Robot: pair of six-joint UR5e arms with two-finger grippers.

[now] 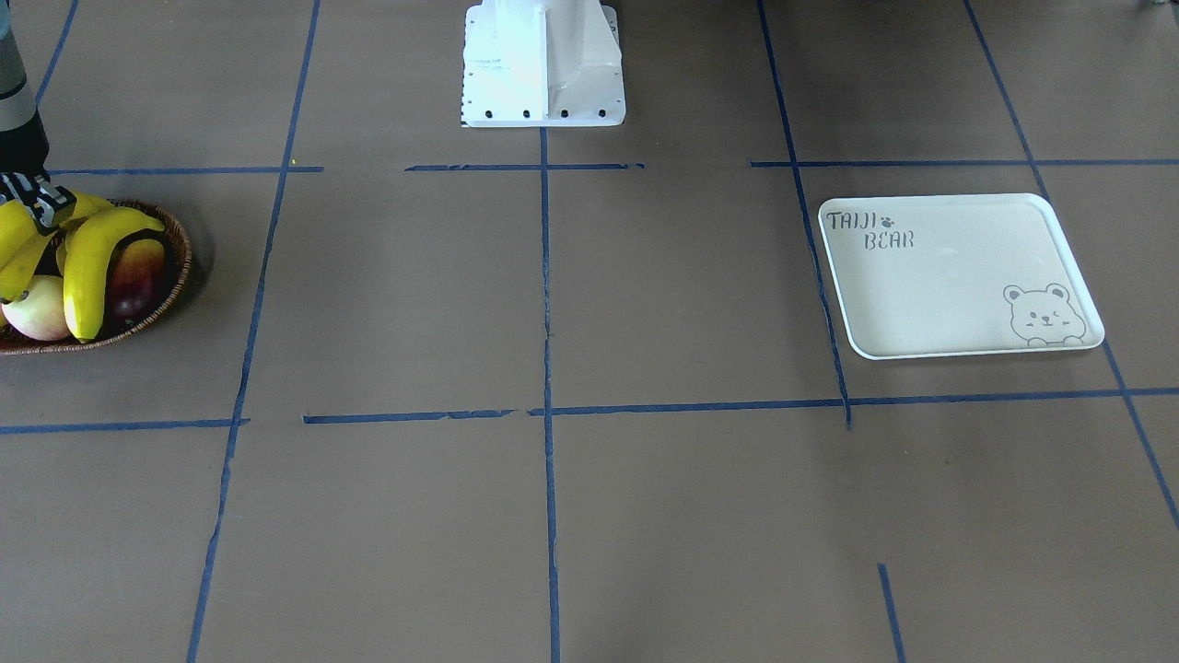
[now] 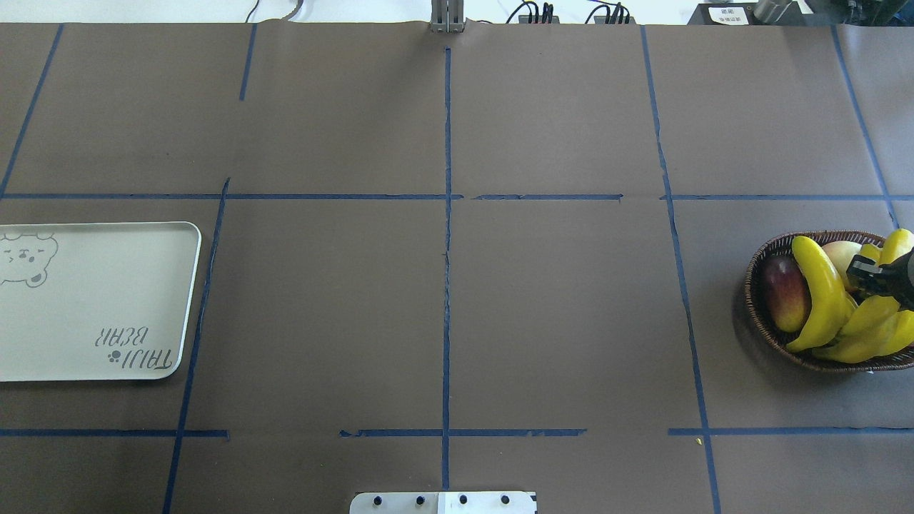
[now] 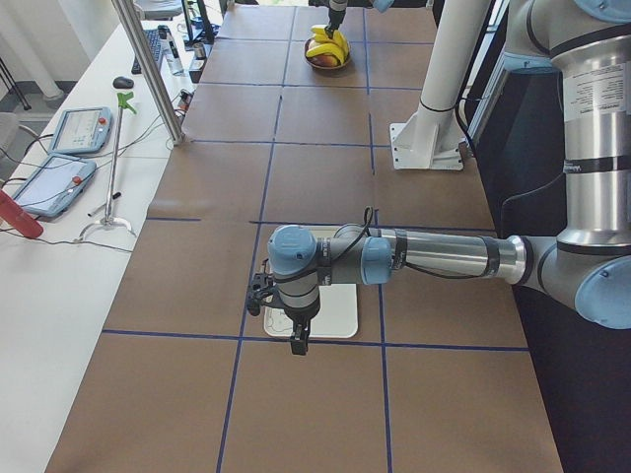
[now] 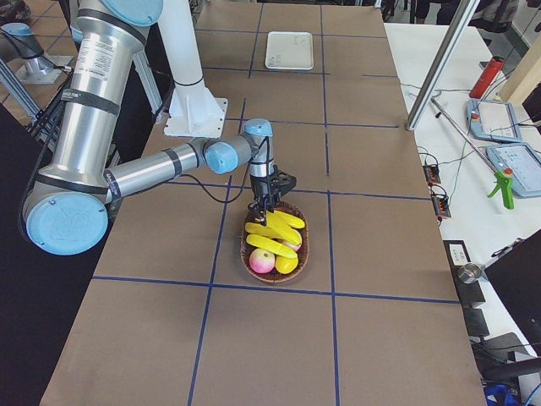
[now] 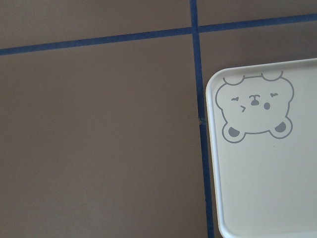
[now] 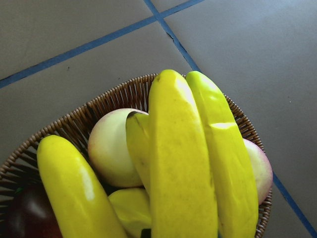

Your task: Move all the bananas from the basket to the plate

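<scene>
Closest in, the right hand (image 2: 882, 280) is low among the long curved smooth yellow bananas (image 6: 178, 163) heaped in the shallow round dark-brown woven wicker basket (image 2: 751, 293). Its wrist camera is filled with fruit and shows no finger, but the hand is closing. This looks like the first pick. To do it well, take the topmost banana across its middle, square to its length, and lift straight up before travelling, since the others touch it and could roll. The greener, faceted yellow fruit (image 6: 223, 148) pressed against it is a banana too. The round pale fruit (image 6: 111, 153) and the red-purple mango (image 2: 784, 293) sit lower. The basket's rim is low, yet a drooping banana tip could catch it.

Beyond lies the brown table (image 2: 557, 314), marked with blue tape lines (image 2: 447, 285), with open room along the way. At the far end, well apart, lies the flat cream-white rounded-rectangular bear-printed plate (image 2: 107, 300), with no banana on it. The left hand (image 3: 296, 330) hangs over that plate's edge. It is spread wide, and it may crowd the drop
</scene>
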